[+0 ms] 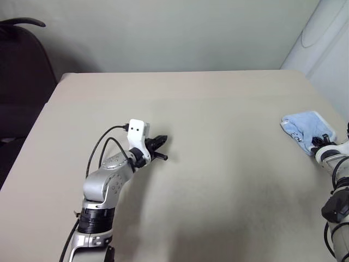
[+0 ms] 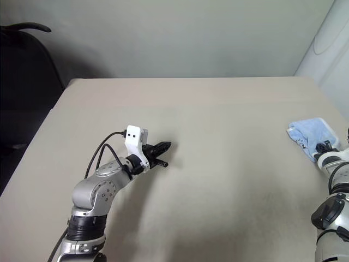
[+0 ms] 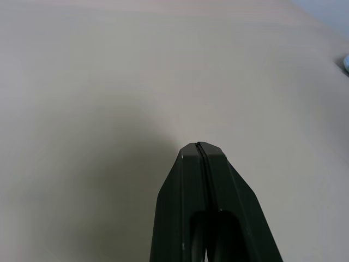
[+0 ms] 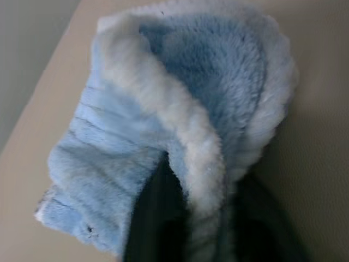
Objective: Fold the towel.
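Note:
The light blue towel (image 1: 304,126) lies folded into a small packet at the table's far right edge. My right gripper (image 1: 318,143) sits at the packet's near side. In the right wrist view a fold of the towel (image 4: 185,103) with its whitish border fills the gap between the two dark fingers (image 4: 150,218), whose tips are hidden under the cloth. My left gripper (image 1: 163,140) hovers over the bare table left of the middle, pointing right, far from the towel. Its fingers (image 3: 188,180) are pressed together on nothing.
The beige table (image 1: 218,174) has its left edge near a dark chair (image 1: 22,65). A white rounded object (image 1: 327,43) stands past the table's back right corner, and the towel lies close to the right edge.

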`<state>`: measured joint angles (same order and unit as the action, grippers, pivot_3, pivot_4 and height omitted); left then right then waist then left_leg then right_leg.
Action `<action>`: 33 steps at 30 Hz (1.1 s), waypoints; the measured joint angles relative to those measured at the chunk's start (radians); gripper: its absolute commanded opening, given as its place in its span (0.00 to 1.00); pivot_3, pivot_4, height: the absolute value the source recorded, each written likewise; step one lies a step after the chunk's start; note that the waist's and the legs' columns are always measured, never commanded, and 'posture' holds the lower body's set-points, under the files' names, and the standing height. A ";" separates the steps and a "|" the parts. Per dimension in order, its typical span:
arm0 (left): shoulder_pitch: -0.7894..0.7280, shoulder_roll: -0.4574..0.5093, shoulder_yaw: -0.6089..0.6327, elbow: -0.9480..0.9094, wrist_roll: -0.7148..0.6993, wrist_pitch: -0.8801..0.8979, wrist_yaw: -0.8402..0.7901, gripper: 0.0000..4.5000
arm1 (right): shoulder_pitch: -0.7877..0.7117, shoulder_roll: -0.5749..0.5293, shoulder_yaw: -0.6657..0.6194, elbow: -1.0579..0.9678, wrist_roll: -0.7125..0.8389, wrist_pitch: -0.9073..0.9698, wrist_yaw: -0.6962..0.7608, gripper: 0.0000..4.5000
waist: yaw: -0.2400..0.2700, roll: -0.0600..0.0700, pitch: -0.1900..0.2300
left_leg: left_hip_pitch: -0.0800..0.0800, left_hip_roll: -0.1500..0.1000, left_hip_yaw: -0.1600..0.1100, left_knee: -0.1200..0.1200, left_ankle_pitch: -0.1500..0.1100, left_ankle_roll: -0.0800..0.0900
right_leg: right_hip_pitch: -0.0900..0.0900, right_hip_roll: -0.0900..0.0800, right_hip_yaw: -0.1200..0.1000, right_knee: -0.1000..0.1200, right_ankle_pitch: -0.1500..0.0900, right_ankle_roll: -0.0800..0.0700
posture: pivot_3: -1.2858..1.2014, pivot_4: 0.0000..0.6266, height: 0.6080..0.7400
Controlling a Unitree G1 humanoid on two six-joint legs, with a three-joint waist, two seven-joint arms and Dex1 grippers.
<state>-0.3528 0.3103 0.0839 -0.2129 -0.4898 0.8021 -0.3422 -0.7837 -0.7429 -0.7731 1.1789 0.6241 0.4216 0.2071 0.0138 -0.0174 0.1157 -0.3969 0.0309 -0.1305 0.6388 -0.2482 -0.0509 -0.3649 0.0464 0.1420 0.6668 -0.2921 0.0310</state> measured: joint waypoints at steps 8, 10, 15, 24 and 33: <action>0.055 -0.011 0.007 -0.014 -0.002 0.000 0.005 0.00 | 0.053 -0.003 -0.007 -0.095 0.014 -0.008 0.033 0.99 | 0.002 0.000 0.000 | 0.000 0.000 0.000 0.000 0.000 0.000 | 0.000 0.000 0.000 0.000 0.000 0.000 | 0.52 0.24 1.00; 0.059 -0.011 0.017 -0.021 -0.003 0.000 0.005 0.00 | 0.084 -0.004 -0.018 -0.147 0.024 -0.007 0.031 0.99 | 0.001 0.000 0.000 | 0.000 0.000 0.000 0.000 0.000 0.000 | 0.000 0.000 0.000 -0.001 0.000 0.000 | 0.52 0.24 1.00; 0.076 0.004 0.031 -0.021 -0.002 0.000 0.003 0.00 | 0.191 0.004 -0.063 -0.353 0.051 -0.026 0.010 0.99 | -0.001 0.000 0.000 | 0.000 0.000 0.000 0.000 -0.002 0.003 | 0.000 0.000 0.000 -0.001 0.000 0.000 | 0.52 0.24 1.00; 0.105 0.066 0.091 0.083 0.114 -0.243 -0.004 0.00 | 0.424 0.116 0.366 -1.039 -0.064 -0.055 0.247 0.99 | -0.024 0.001 0.000 | 0.001 0.000 0.000 0.004 -0.003 0.005 | 0.002 0.002 -0.001 -0.001 0.000 0.000 | 0.52 0.24 1.00; 0.101 0.032 0.103 0.174 0.138 -0.391 -0.015 0.00 | 0.355 0.322 0.663 -0.978 -0.200 -0.129 0.341 0.99 | -0.006 0.001 0.000 | -0.002 0.000 -0.003 0.006 0.000 0.000 | 0.001 0.000 -0.002 -0.001 0.000 0.000 | 0.52 0.24 1.00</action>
<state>-0.2522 0.3427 0.1868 -0.0385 -0.3520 0.4114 -0.3576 -0.4288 -0.4207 -0.1101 0.2008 0.4244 0.2923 0.5479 0.0076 -0.0166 0.1155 -0.3985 0.0305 -0.1331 0.6451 -0.2487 -0.0504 -0.3640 0.0468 0.1398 0.6656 -0.2921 0.0312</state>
